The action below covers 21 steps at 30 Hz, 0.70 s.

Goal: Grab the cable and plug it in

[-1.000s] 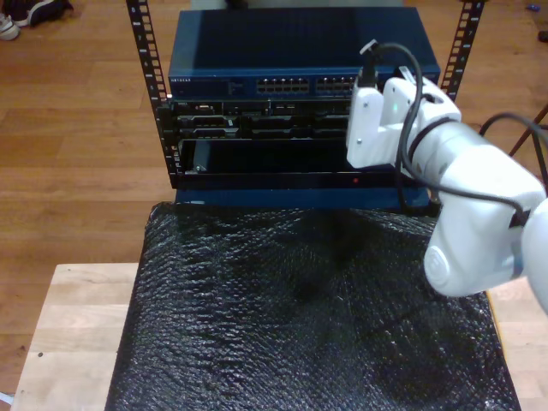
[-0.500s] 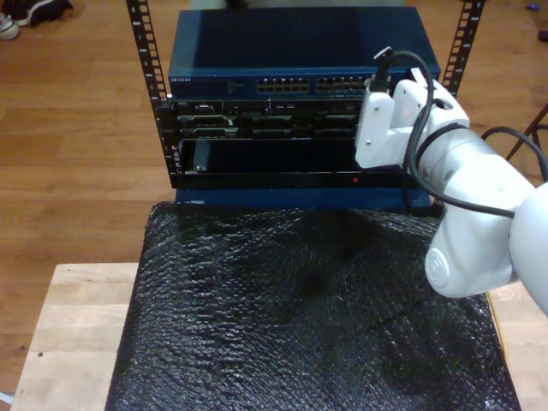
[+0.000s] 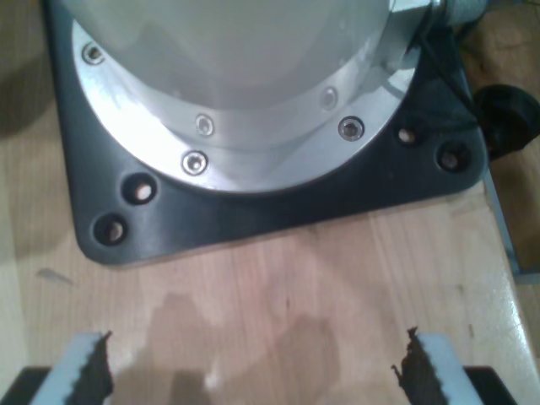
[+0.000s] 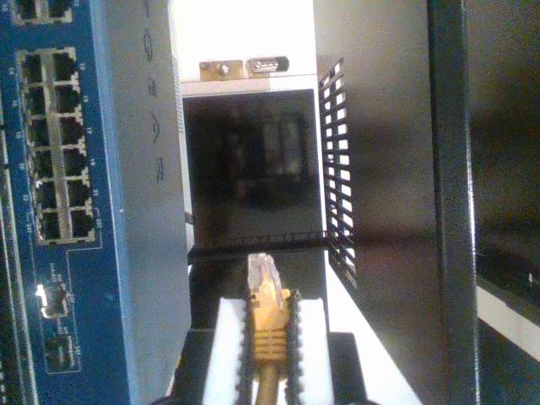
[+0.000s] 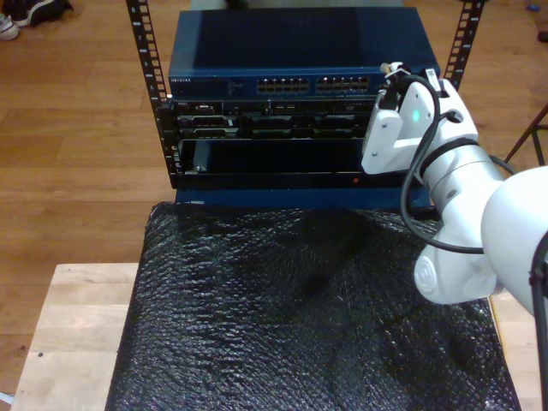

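Observation:
The yellow-orange cable [image 4: 267,333] runs between the fingers [image 4: 226,337] of my second gripper [image 4: 268,310], which is shut on it. Its clear plug [image 4: 261,274] sticks out past the fingertips toward a dark bay of the rack. The blue switch [image 4: 126,169] with its rows of ports [image 4: 51,143] lies beside the plug. In the exterior view my second arm [image 5: 445,171] reaches to the switch's [image 5: 291,51] end at that view's right. My first gripper [image 3: 253,375] hangs open over bare wood, its fingers [image 3: 84,371] wide apart with nothing between them.
A black padded mat [image 5: 300,317] covers the wooden table [image 5: 77,317] in front of the rack. Perforated rack rails [image 5: 145,51] stand at both sides of the switch. A round arm base [image 3: 253,84] on a black plate [image 3: 278,211] sits close ahead of my first gripper.
My second arm has moved slightly toward the exterior view's right along the rack front, staying near the switch's end at that side.

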Available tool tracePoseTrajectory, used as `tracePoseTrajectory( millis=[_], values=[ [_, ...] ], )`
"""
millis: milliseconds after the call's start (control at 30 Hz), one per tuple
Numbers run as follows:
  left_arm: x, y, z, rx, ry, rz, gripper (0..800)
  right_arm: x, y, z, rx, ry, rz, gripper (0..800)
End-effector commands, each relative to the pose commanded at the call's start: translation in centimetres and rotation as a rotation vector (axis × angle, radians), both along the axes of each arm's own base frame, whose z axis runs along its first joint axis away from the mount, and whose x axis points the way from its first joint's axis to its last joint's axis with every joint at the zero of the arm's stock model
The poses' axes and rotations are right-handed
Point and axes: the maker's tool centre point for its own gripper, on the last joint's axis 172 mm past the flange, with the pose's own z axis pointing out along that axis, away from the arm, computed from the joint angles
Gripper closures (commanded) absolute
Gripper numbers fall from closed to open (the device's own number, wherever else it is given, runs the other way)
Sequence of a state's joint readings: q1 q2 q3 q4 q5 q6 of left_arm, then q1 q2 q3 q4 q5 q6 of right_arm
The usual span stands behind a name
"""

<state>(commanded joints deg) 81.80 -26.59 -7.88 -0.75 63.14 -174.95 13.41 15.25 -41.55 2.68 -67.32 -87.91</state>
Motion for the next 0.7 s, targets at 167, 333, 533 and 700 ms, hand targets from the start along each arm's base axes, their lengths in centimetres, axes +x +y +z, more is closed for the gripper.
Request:
tracePoseTrajectory(
  millis=[167, 333, 533, 700],
  values=[
    [0.0, 0.0, 0.0, 0.000, 0.000, 0.000, 0, 1.6, 0.4, -1.2, 0.005, 0.003, -0.006, 800],
    [0.0, 0.0, 0.0, 0.000, 0.000, 0.000, 0, 2.0, 0.3, -1.5, 0.033, -0.012, -0.040, 800],
    [0.0, 0.0, 0.0, 0.000, 0.000, 0.000, 0, 1.8, 0.4, -2.0, 0.051, -0.008, -0.062, 800],
    [0.0, 0.0, 0.0, 0.000, 0.000, 0.000, 1, 1.3, 0.5, -3.3, 0.025, -0.019, -0.107, 800]
  ],
)
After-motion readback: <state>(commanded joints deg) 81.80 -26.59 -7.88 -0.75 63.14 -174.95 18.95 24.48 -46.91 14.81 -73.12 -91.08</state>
